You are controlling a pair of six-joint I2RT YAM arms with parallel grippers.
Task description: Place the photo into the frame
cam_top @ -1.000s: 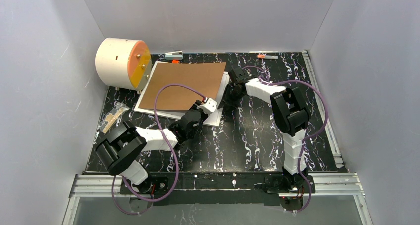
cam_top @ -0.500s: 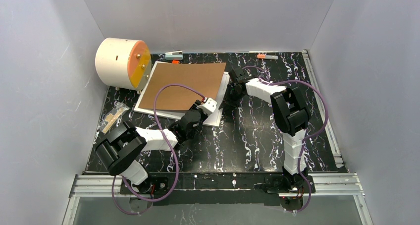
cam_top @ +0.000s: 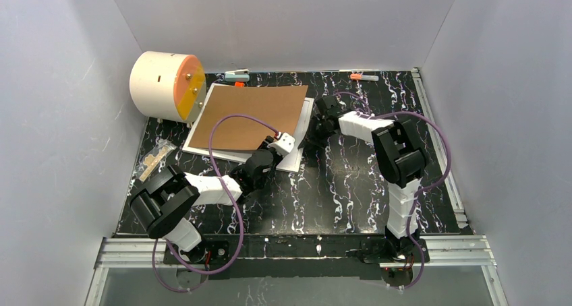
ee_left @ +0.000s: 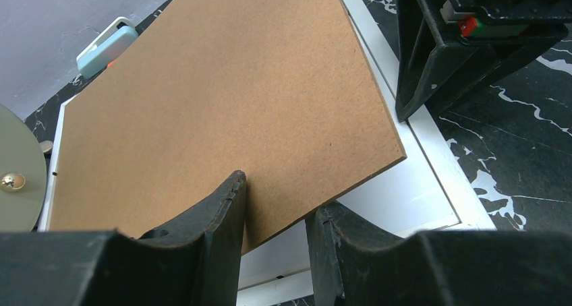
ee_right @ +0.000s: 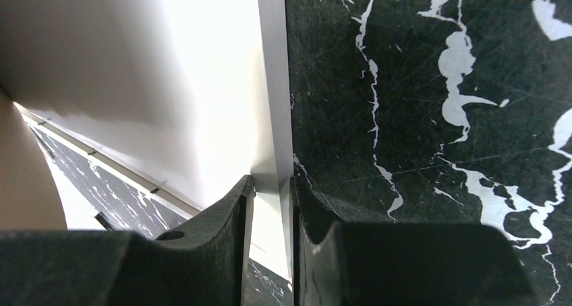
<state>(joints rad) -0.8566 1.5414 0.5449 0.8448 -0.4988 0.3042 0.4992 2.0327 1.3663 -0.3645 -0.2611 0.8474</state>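
The table (cam_top: pixel 351 185) is black stone with thin white wiggly lines all over it. Plain grey-white walls (cam_top: pixel 283 23) stand close around it at the back and on both sides. A silver metal rail (cam_top: pixel 438 137) runs down the right edge.

The big thin-edged white picture frame (cam_top: pixel 294 160) lies flat at the back left of the table. Over it sits a loose flat brown cardboard board (cam_top: pixel 253 114), with its near edge lifted off the frame. The left gripper (ee_left: pixel 276 195) is pinched on that near edge. The right gripper (ee_right: pixel 270 185) is squeezed on the frame's thin right rim. I cannot see the photo.

A round cream drum with an orange face (cam_top: pixel 158 83) stands just beside the frame's left back corner. A small pale packet (cam_top: pixel 154 159) lies near the left wall.
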